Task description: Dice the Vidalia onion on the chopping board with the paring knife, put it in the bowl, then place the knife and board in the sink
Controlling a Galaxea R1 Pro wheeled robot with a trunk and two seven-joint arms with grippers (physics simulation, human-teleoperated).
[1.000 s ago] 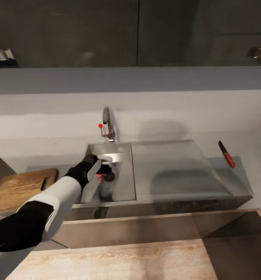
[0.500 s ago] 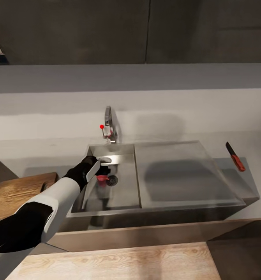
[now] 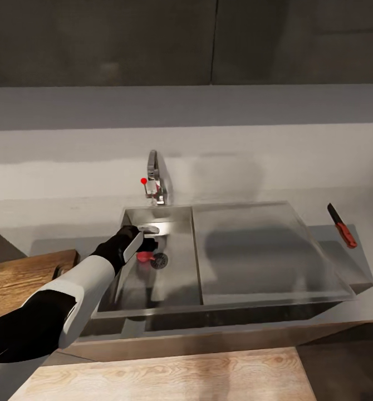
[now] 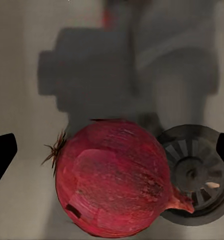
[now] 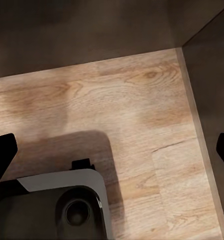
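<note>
Vidalia onion (image 4: 114,177) lay on the sink (image 3: 170,278) floor beside the drain, between the spread fingers of my left claw (image 3: 143,240), which had lowered over the last second, so closing looked next.

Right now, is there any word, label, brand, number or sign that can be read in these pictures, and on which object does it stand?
None: no readable text in any view.
Vidalia onion: plain red skin, no sticker.
Sink and faucet: bare steel; the red knob carries no mark.
Paring knife: too small to show any brand.
Chopping board: only wood grain.
</note>
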